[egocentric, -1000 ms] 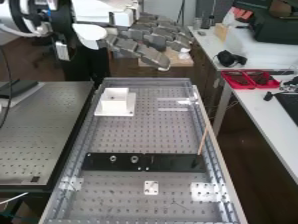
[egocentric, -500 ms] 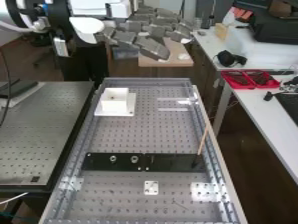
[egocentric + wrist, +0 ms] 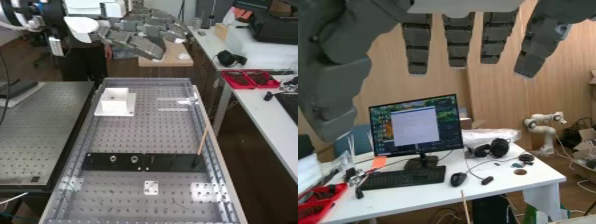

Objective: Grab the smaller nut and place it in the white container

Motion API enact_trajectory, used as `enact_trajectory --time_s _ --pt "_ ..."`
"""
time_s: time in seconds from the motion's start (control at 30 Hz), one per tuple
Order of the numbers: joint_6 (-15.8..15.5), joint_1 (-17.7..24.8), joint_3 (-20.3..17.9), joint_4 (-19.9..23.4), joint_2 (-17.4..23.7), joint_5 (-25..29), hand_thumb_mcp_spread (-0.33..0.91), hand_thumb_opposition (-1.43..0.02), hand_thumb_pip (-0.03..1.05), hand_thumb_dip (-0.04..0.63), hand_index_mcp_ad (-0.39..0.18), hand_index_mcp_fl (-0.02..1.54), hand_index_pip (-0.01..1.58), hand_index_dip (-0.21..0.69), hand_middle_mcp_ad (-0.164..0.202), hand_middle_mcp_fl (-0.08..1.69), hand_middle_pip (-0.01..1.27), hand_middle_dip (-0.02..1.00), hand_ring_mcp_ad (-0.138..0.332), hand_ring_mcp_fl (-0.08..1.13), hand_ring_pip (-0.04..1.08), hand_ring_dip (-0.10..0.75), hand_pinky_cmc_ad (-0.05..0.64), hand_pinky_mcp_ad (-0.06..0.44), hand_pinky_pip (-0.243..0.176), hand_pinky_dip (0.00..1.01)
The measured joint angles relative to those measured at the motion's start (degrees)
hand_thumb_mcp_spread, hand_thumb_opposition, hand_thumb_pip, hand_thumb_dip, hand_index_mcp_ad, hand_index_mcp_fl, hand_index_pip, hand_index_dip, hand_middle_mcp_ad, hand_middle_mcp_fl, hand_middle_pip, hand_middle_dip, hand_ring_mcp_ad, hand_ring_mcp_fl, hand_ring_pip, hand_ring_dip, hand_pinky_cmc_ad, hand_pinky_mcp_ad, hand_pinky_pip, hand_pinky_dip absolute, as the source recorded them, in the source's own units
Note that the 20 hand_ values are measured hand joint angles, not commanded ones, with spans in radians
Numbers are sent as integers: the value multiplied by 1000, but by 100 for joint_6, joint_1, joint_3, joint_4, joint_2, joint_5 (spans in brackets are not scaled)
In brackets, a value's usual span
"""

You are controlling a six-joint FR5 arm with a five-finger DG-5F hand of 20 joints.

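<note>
- High view: shows a small dark speck [image 3: 112,97] inside the white container [image 3: 116,106], not the smaller nut.
- Stands, with container, on a white plate [image 3: 132,104] towards the far end of the perforated bench [image 3: 146,135].
- Lower down, on the black bar [image 3: 171,162]: shows the larger nut [image 3: 113,159] and, just beside, the smaller nut.
- Near the bar's right end: shows a thin tan stick [image 3: 203,136], tilted.
- Beyond the container, above bench level: shows the hand [image 3: 138,43] open, well apart from nuts and container.
- Wrist view: confirms the hand [image 3: 457,41] as open, with fingers straight and spread; behind, shows a monitor [image 3: 416,125], keyboard [image 3: 404,177] and mouse [image 3: 458,179] on a white desk [image 3: 497,189].
</note>
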Motion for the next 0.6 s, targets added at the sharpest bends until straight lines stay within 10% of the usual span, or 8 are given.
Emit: enact_trajectory --time_s 0.6 --pt "27 65 106 -274 29 -64 211 -703 567 113 -140 185 70 290 75 12 134 237 148 12 91 134 394 314 -84 290"
